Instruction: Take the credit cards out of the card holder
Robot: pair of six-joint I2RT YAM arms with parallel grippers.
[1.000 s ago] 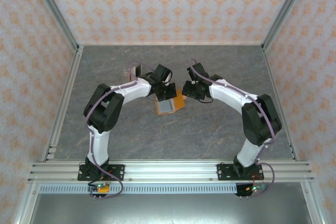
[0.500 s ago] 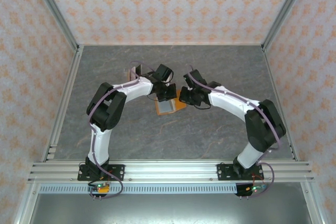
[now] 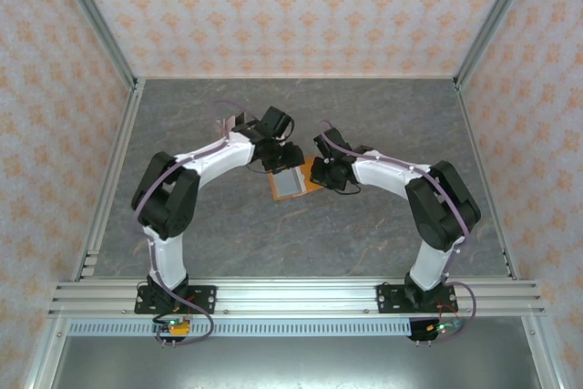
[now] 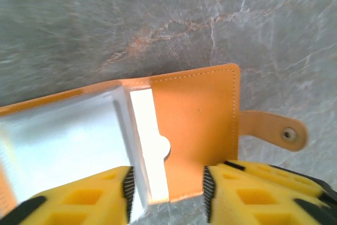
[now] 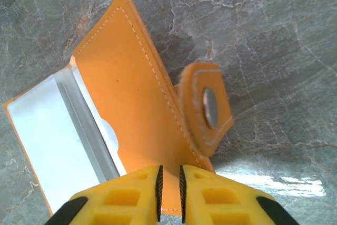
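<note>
Left wrist view has the card holder [image 4: 195,119] lying open on the grey worktop [image 4: 158,14], with a whitish-silver card [image 4: 148,130] tucked in its pocket behind the thumb notch. Big change here: the left gripper [image 4: 167,188], clamped tight a second ago, has just sprung apart. Its jaws now stand about half open astride the holder's near edge with nothing between them but air. Whatever that pinch was after, it has let go, and the card sits in the pocket, not yet drawn out.

Across the way, the right gripper [image 5: 169,183] has slid in from further off. It is now nearly closed on the edge of the holder's orange flap, just beside the snap tab [image 5: 208,106]. From above, the holder lies mid-worktop, right between the two grippers.

My read: the holder is now braced, and the left side is resetting for a fresh pull on that card.
</note>
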